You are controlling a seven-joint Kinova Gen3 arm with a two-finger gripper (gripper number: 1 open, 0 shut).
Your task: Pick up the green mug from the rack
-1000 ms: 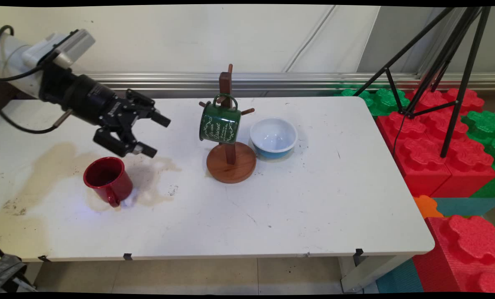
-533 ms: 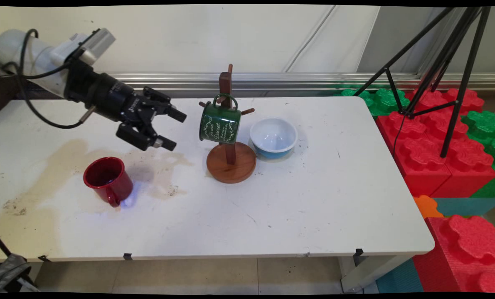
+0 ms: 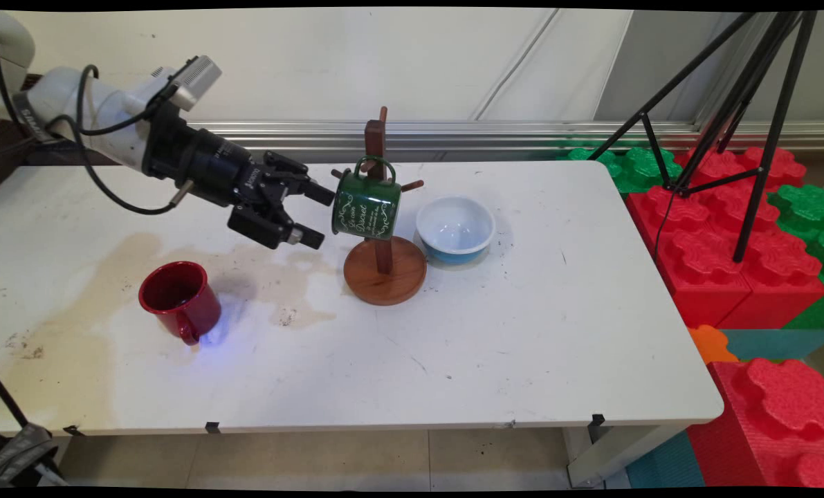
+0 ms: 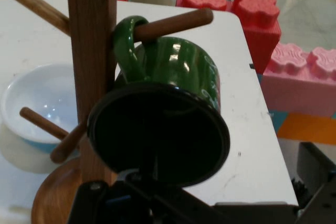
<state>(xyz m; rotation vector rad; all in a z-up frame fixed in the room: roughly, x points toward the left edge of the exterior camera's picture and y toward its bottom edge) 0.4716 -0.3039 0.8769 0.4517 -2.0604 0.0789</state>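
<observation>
Main view first: we read white script on the green enamel mug (image 3: 366, 207), something like "Discret", though the smaller words around it are too fine for us to make out. White lettering on the gripper's black wrist is also too small to read.

Going left to right, a red enamel mug (image 3: 180, 300) stands upright in the lower left on a brownish stain (image 3: 100, 277) on the white table (image 3: 508, 346). Above and to its right, our gripper (image 3: 320, 217) hangs in the air with its fingers spread wide, the tips just left of the green mug's side and, as far as we can tell, not touching it. That mug hangs by its handle from a peg of the wooden mug tree (image 3: 382, 238) at centre frame. Just right of the tree's round base sits a pale blue bowl (image 3: 455, 228). A black tripod (image 3: 730, 117) and red and green foam blocks (image 3: 737, 263) fill the right side.

Hand view shows the mug's dark open mouth facing us and filling the centre, its handle looped over a peg (image 4: 170, 23). The bowl (image 4: 37, 103) is cut off at the left edge, partly behind the tree's post (image 4: 92, 51). Only the linkage shows at the bottom; the fingertips are out of frame.
</observation>
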